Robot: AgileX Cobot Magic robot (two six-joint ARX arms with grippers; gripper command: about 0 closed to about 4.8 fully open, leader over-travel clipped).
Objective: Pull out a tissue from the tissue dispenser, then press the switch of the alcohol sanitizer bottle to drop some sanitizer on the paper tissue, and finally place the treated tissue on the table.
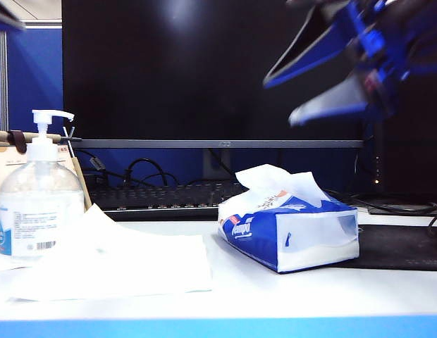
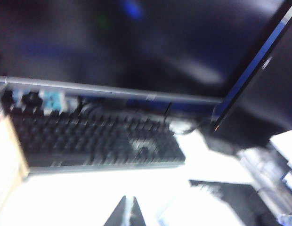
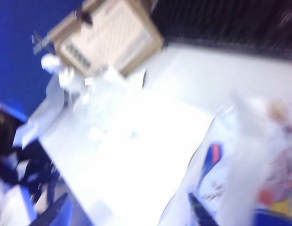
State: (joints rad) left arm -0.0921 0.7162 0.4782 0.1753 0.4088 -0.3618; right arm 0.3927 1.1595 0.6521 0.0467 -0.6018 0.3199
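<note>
Two pincers are on the rig, and both are seen from outside: the right pincer [image 1: 282,98] is held high over the tissue dispenser [image 1: 289,229], blurred, jaws spread and empty. The left pincer [image 2: 125,213] is caught as a dark tip in its wrist view, shut and empty. The dispenser is laid on the worktop [image 1: 275,292], partly on a black mat [image 1: 402,246], a white tissue [image 1: 275,179] poking from its slit. The alcohol sanitizer bottle [image 1: 39,211] is stood well apart at the left, its switch [image 1: 48,120] on top. A flat white sheet [image 1: 120,264] is spread just beside it. A keyboard [image 1: 162,197] and monitor [image 1: 204,70] are set behind
</note>
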